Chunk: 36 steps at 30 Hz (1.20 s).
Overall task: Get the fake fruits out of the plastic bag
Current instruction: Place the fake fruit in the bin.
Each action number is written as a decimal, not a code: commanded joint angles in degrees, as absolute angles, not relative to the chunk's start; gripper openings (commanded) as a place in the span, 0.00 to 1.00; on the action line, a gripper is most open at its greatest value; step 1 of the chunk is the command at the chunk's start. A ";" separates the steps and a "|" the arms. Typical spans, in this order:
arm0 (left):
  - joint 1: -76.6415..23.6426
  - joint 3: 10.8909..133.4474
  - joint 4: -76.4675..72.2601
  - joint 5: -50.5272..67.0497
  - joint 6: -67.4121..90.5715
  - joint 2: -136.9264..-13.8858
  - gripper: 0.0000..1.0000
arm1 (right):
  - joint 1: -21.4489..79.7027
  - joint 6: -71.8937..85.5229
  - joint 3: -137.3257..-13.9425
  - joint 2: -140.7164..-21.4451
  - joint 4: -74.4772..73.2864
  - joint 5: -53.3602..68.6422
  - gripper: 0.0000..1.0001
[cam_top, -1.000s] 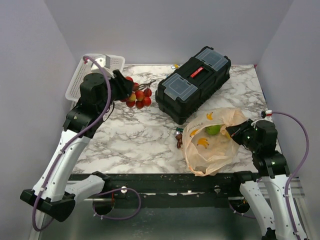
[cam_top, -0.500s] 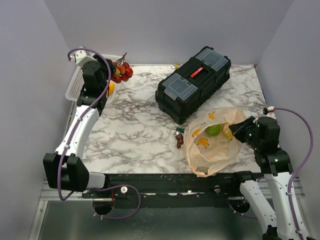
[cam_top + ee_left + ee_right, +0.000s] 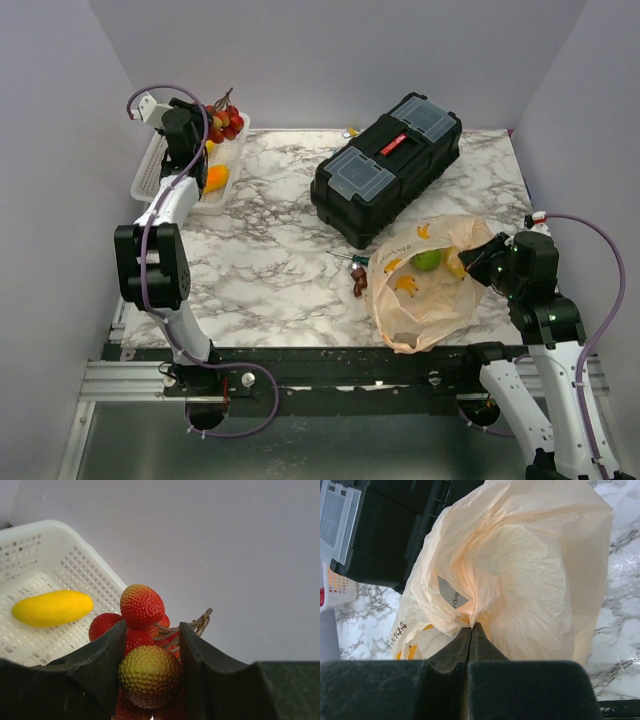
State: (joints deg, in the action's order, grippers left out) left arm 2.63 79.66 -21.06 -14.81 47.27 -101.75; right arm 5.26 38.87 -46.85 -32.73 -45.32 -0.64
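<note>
My left gripper (image 3: 212, 122) is shut on the red berry cluster (image 3: 225, 122) and holds it in the air above the white mesh basket (image 3: 150, 172); in the left wrist view the cluster (image 3: 145, 645) sits between my jaws. A yellow oval fruit (image 3: 52, 608) lies in the basket, and an orange one (image 3: 216, 178) shows there from above. My right gripper (image 3: 478, 262) is shut on a pinch of the pale-orange plastic bag (image 3: 425, 285), seen close in the right wrist view (image 3: 520, 570). A green round fruit (image 3: 428, 260) shows inside the bag.
A black toolbox (image 3: 387, 165) stands behind the bag at the back centre. A small brown metal piece (image 3: 358, 280) lies just left of the bag. Grey walls close in the marble table on three sides.
My left arm has lowered the berry cluster and swung it back and left, over the basket. The right gripper and bag have stayed put.
</note>
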 commanded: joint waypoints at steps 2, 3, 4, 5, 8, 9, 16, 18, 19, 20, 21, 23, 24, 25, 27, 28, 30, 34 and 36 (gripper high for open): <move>4.37 82.22 -28.98 -16.30 58.12 -108.36 0.00 | 5.45 37.77 -47.20 -32.60 -46.38 -2.11 0.01; 4.56 82.49 -29.59 -15.89 59.77 -109.42 0.00 | 5.46 37.76 -47.20 -32.56 -46.40 -2.21 0.01; 4.65 82.53 -30.13 -15.61 61.16 -110.61 0.00 | 5.47 37.74 -47.18 -32.63 -46.34 -2.25 0.01; 4.66 82.30 -30.47 -15.70 63.16 -111.30 0.00 | 5.41 37.76 -47.07 -32.69 -46.27 -2.29 0.01; 4.66 80.60 -31.63 -17.18 68.58 -112.81 0.00 | 5.46 37.71 -46.99 -32.91 -45.98 -2.33 0.01; 4.68 80.07 -31.64 -17.93 69.67 -113.14 0.00 | 5.47 37.76 -46.94 -33.11 -45.96 -2.29 0.01; 6.10 80.90 -29.46 -18.91 74.22 -115.26 0.00 | 5.54 37.71 -46.93 -33.13 -46.22 -2.16 0.01; 6.97 81.18 -28.21 -18.44 76.15 -116.07 0.00 | 5.47 37.78 -46.85 -33.05 -46.15 -2.28 0.01; 7.18 81.55 -27.20 -18.37 76.65 -116.34 0.00 | 5.53 37.85 -46.86 -33.04 -46.07 -2.29 0.01; 7.36 82.00 -25.98 -18.37 76.87 -116.53 0.00 | 5.51 37.88 -46.84 -33.05 -46.07 -2.39 0.00; 7.64 82.33 -25.44 -17.95 76.94 -116.83 0.00 | 5.49 37.98 -46.83 -33.16 -46.13 -2.38 0.01; 7.99 82.97 -24.82 -16.34 77.22 -117.52 0.06 | 5.48 37.97 -46.77 -33.27 -46.03 -2.38 0.01; 8.15 83.25 -24.41 -15.60 77.51 -117.75 0.12 | 5.51 38.04 -46.71 -33.31 -45.93 -2.39 0.01; 8.29 83.54 -23.79 -14.96 77.83 -117.86 0.19 | 5.51 38.00 -46.72 -33.50 -45.92 -2.37 0.01; 8.44 83.73 -23.33 -13.98 78.11 -117.88 0.31 | 5.46 38.04 -46.77 -33.82 -45.85 -2.29 0.01; 8.49 83.82 -23.27 -13.41 78.03 -117.86 0.37 | 5.50 37.97 -46.76 -33.97 -45.84 -2.26 0.01; 8.69 84.47 -21.07 -12.59 77.42 -117.24 0.52 | 5.46 38.02 -46.86 -34.02 -45.95 -2.19 0.01; 8.63 85.75 -17.56 -12.77 72.04 -115.29 0.71 | 5.49 38.16 -46.85 -33.79 -46.03 -2.12 0.01; 8.84 84.86 -17.64 -12.32 71.63 -114.34 0.75 | 5.53 38.11 -47.00 -33.91 -46.05 -1.83 0.01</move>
